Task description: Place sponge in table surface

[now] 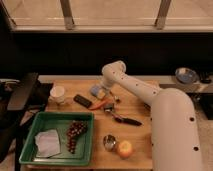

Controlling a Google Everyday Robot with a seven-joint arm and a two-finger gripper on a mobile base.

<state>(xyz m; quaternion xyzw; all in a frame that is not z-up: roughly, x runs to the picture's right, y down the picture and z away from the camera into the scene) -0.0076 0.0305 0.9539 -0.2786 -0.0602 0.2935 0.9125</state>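
The sponge [97, 91], blue with a yellow side, lies on the wooden table [142, 107] near its back edge. My white arm reaches from the lower right up and over the table. Its gripper [109, 94] hangs down just right of the sponge, close beside or touching it. I cannot tell whether it holds the sponge.
Left of the sponge are a white cup [58, 94] and a flat black object [82, 101]. An orange carrot-like thing [102, 105] and a black-handled utensil [125, 120] lie in front. At the front are a green tray [30, 150] with cloth and grapes, a metal cup [109, 142] and an orange fruit [124, 148].
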